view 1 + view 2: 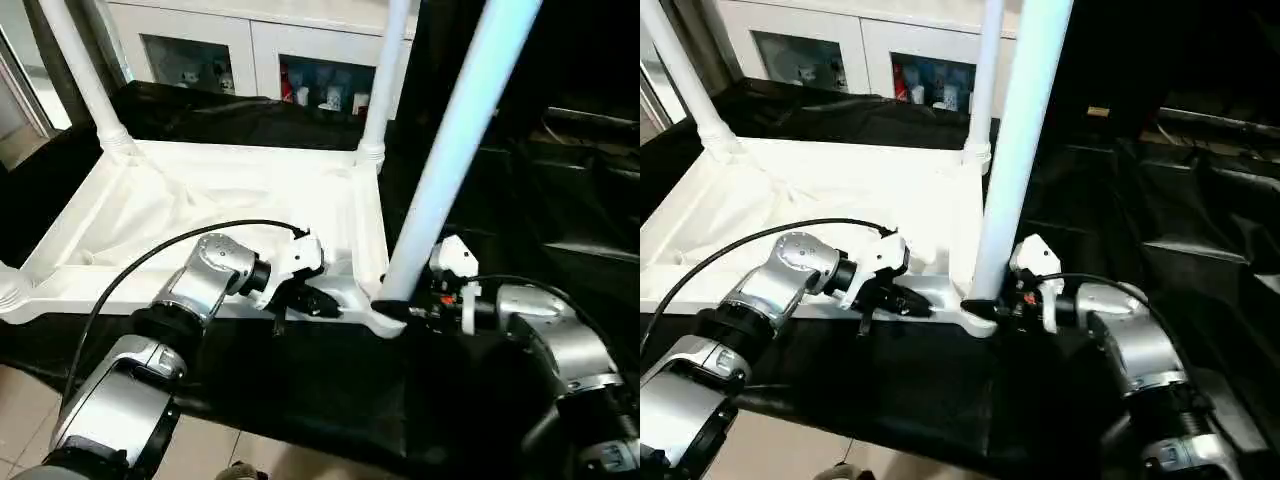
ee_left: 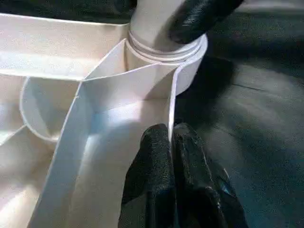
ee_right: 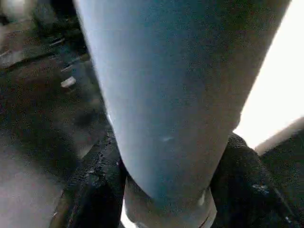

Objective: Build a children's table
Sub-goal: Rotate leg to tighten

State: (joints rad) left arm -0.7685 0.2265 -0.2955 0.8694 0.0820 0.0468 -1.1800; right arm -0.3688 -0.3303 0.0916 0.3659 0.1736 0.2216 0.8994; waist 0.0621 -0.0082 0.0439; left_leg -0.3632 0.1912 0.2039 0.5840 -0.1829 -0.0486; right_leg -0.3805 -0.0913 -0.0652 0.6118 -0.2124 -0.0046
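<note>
White leg point(image 1: 450, 150) upright in corner socket point(image 1: 390, 315), right hand point(image 1: 415, 305) around its base; left hand point(image 1: 300, 300) pinched on tabletop rim point(image 2: 170, 102).

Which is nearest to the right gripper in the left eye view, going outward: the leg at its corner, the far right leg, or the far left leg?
From the right gripper:
1. Near right leg, rising from the corner socket right at the fingers.
2. Far right leg, at the tabletop's back right corner.
3. Far left leg, diagonally across at the back left corner.

White table top point(image 1: 215, 200) and white legs point(image 1: 455, 140) on black cloth point(image 1: 300, 390); silver forearms point(image 1: 205, 275), black fingers point(image 2: 164, 180); cabinet point(image 1: 250, 40) seemingly white.
</note>
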